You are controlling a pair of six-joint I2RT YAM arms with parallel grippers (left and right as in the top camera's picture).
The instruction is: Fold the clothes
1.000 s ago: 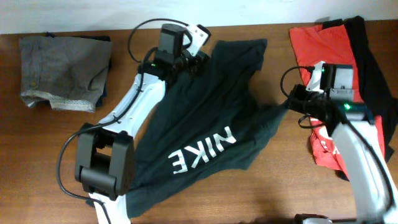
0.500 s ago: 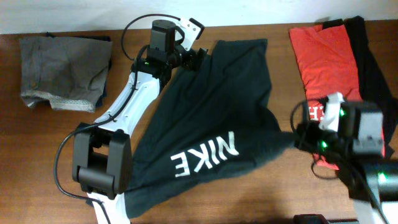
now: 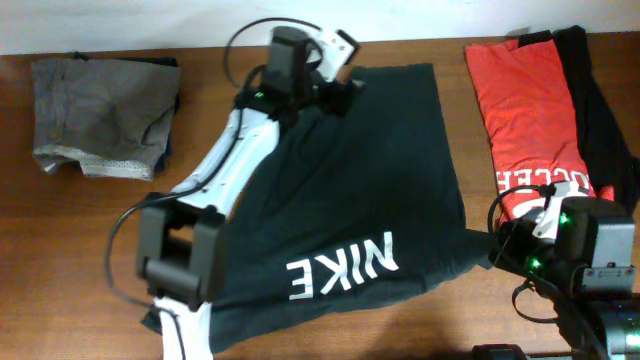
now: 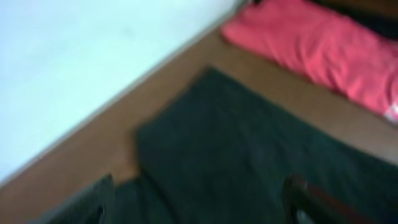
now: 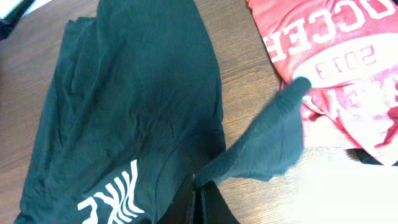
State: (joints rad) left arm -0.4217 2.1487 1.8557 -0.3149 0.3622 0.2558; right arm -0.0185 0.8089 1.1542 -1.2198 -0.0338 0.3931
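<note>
Three T-shirts are counted: a black NIKE T-shirt (image 3: 360,190), a red T-shirt (image 3: 520,110), a second black T-shirt (image 3: 602,115). One folded grey garment (image 3: 100,115) is seen.

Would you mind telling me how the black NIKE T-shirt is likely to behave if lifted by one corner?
Probably floppy: the black T-shirt lies in soft wrinkles and bunches where the right end effector pinches it. Likely light, being thin cloth, so it would drape rather than hold shape. Pushed, it would probably rumple.

The overhead view is evenly lit and sharp, with weak shadows on the surface (image 3: 90,250). The left wrist view is strongly blurred. The right wrist view is clear, only its lower right corner is washed-out white.
</note>
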